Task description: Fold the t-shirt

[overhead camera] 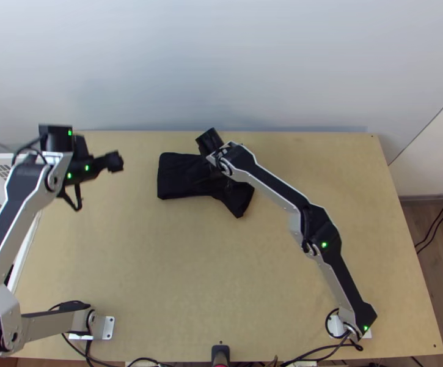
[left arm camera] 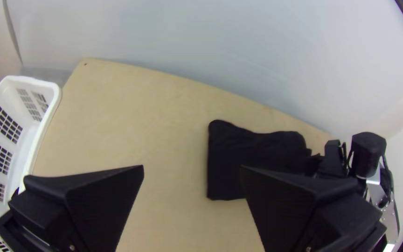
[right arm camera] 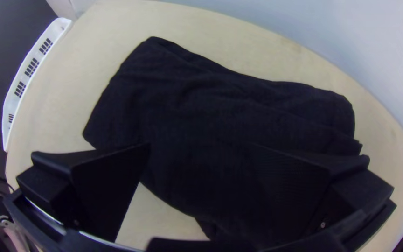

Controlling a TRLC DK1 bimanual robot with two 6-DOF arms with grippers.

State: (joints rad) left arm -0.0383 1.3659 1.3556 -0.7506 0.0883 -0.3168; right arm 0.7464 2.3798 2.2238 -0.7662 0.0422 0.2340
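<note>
Near side first: silver-grey and black right arm reaches from its near-right base over the light wooden table toward the far middle. Black fabric t-shirt lies there, partly folded: squarish left end fairly flat, right end skewed, one loose corner pointing near-right. Long axis roughly left-right; layer count we can't tell.

Right gripper sits over the shirt's right half, fingers spread, cloth beneath and between them, nothing pinched; contact we can't tell. Left gripper hangs well off to the left, fingers also spread, nothing held; shirt is to its right. White plastic basket stands at the table's left edge. Pale wall behind the far edge.

We judge it late in folding. Right arm is clearly nearer, so it likely grabs that skewed end and squares it leftward. Risk: dragging the neat left end along.
</note>
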